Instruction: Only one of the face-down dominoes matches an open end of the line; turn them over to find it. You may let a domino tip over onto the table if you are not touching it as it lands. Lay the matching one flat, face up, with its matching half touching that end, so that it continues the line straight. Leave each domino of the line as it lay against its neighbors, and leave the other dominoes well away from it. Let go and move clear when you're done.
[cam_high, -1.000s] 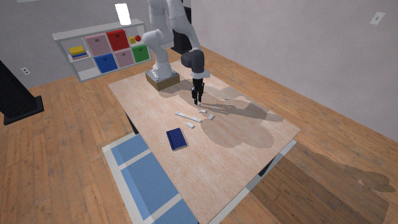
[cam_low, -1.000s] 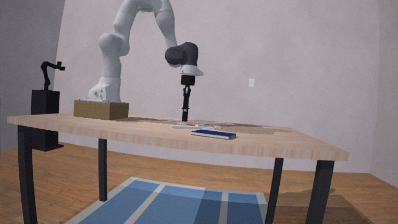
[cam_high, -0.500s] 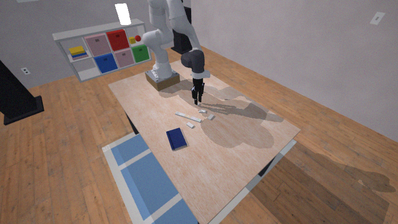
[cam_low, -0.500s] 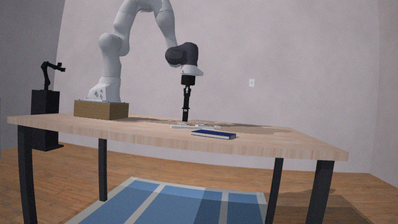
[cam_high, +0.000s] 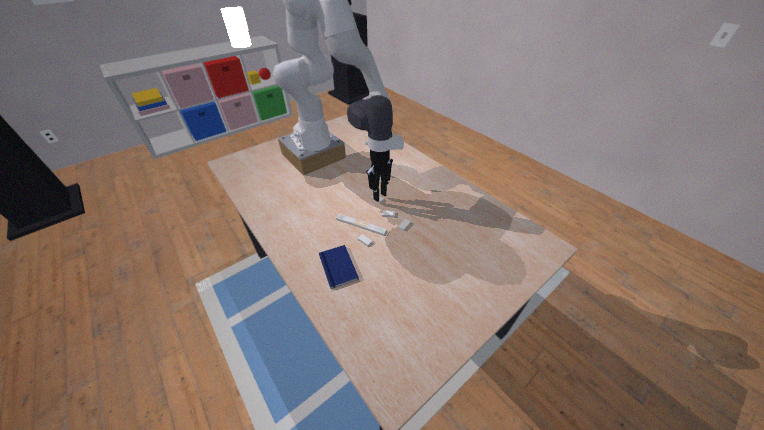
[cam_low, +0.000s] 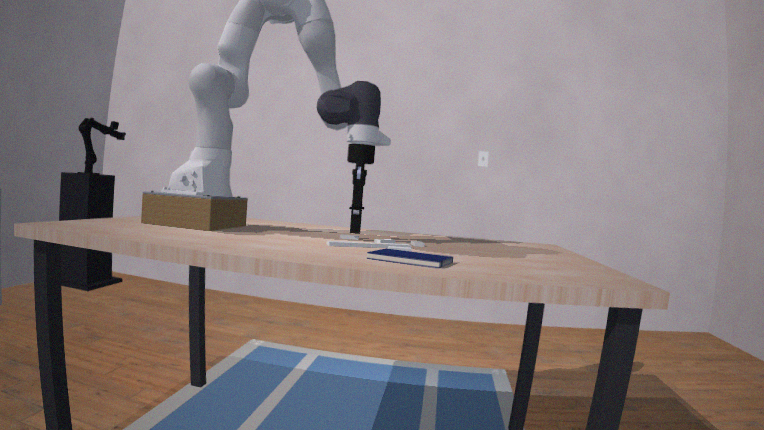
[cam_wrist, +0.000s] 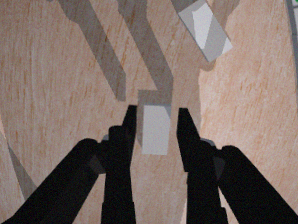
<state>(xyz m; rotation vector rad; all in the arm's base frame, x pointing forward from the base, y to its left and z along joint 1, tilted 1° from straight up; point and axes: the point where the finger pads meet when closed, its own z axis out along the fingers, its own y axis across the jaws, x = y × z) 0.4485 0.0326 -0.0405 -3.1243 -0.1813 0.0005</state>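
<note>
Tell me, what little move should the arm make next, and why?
Probably lower a bit and close. The gripper hangs just above the table, its fingers part open and holding nothing, either side of a face-down domino that lies flat and unturned.
</note>
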